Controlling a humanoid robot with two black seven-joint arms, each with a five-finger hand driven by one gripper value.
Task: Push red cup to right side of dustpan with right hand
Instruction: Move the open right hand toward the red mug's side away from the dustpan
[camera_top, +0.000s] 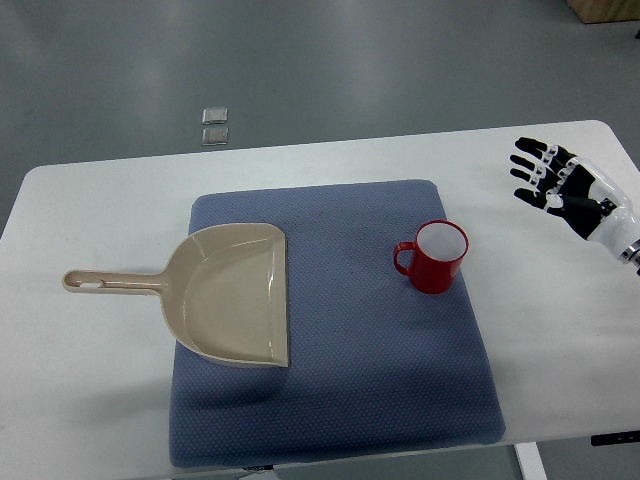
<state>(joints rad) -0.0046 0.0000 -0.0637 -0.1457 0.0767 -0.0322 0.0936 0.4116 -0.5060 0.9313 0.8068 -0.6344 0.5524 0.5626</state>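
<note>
A red cup (436, 258) with a white inside stands upright on the blue mat (380, 370), its handle pointing left. A beige dustpan (230, 295) lies on the mat's left part, its handle sticking out left over the white table and its open mouth facing right toward the cup. My right hand (560, 185) hovers over the table to the right of the cup, well apart from it, fingers spread and holding nothing. The left arm does not show.
The white table (100, 200) carries the mat. Its far edge runs along the top, with grey floor beyond. Two small square plates (214, 125) lie on the floor behind the table.
</note>
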